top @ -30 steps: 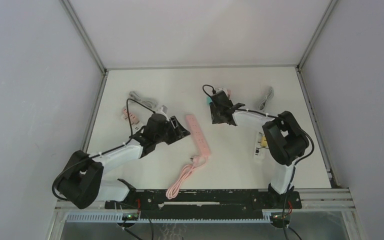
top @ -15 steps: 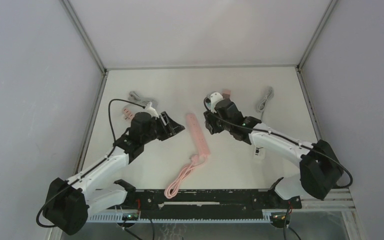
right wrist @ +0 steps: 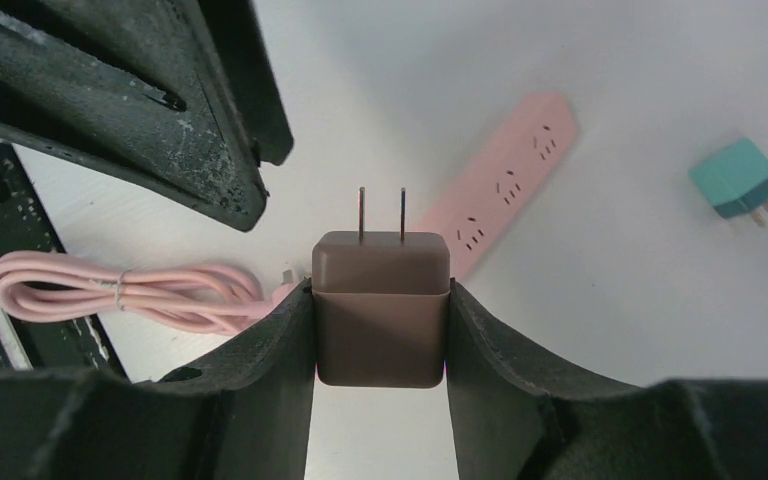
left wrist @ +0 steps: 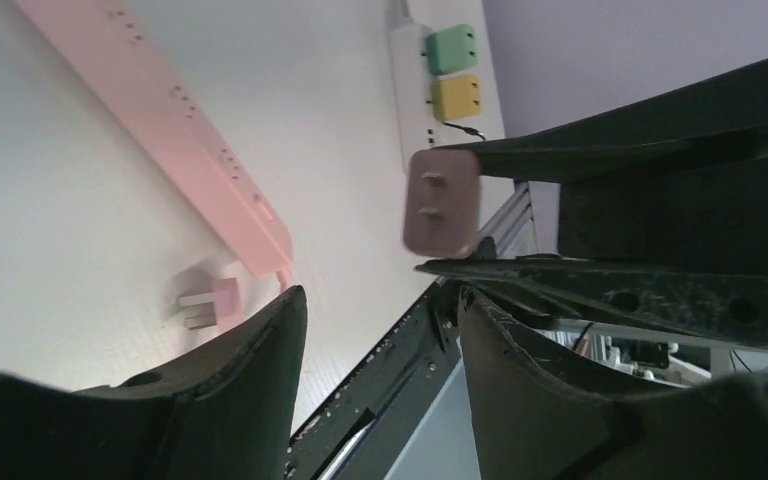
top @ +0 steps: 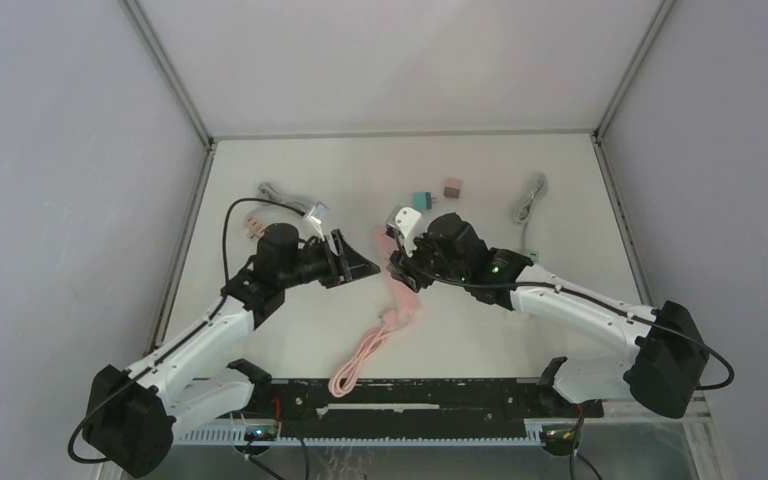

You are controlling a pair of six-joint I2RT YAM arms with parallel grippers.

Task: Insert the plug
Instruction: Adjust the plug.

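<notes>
My right gripper (right wrist: 380,292) is shut on a brown two-prong plug (right wrist: 380,330), whose prongs point away from the wrist. In the top view this gripper (top: 401,264) hangs over the upper half of the pink power strip (top: 406,296). The strip (right wrist: 505,180) lies flat with its sockets facing up, just beyond the prongs. My left gripper (top: 358,264) hovers open and empty just left of the strip, fingertips facing the right gripper. In the left wrist view the brown plug (left wrist: 442,200) shows between the right fingers, above the left gripper (left wrist: 380,300).
A teal plug (top: 422,200) and a second brown plug (top: 452,187) lie behind the grippers. Grey cables lie at back right (top: 530,197) and back left (top: 288,196). The strip's pink cord (top: 365,350) coils toward the front rail. A white strip (left wrist: 438,80) holds green and yellow plugs.
The right arm has swung left and forward from the back plugs, carrying the brown plug over the pink strip. The left gripper stays near the strip's left side, still open.
</notes>
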